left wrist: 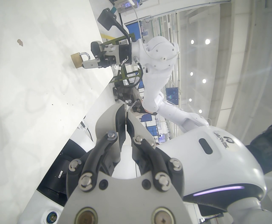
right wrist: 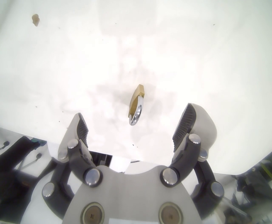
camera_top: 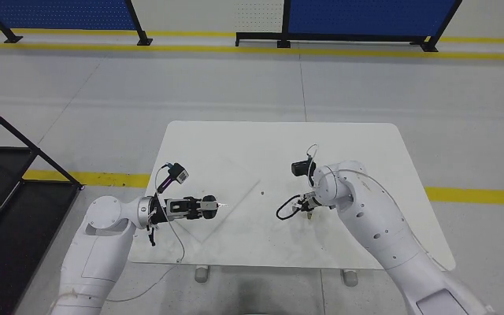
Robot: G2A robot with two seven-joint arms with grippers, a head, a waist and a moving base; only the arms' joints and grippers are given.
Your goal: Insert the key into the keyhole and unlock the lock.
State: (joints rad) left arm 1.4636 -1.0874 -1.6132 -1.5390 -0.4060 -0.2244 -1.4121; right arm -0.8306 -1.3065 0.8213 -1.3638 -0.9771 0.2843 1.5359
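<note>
A small brass padlock (right wrist: 136,100) with a silver shackle lies on the white table (camera_top: 276,150). My right gripper (right wrist: 135,114) is open just above it, one finger on either side of the shackle and not touching. In the left wrist view the padlock (left wrist: 76,60) sits at the right gripper (left wrist: 87,55). My left gripper (left wrist: 126,124) is shut on the key (left wrist: 126,109), whose thin blade sticks out past the fingertips towards the lock. From above, the left gripper (camera_top: 206,205) with the key (camera_top: 224,205) is well left of the right gripper (camera_top: 303,206).
A small brown stain (right wrist: 35,19) marks the table beyond the lock. Bare table lies between the two grippers. The table's near edge runs under the right arm. A black rack (camera_top: 16,189) stands off the table's left side.
</note>
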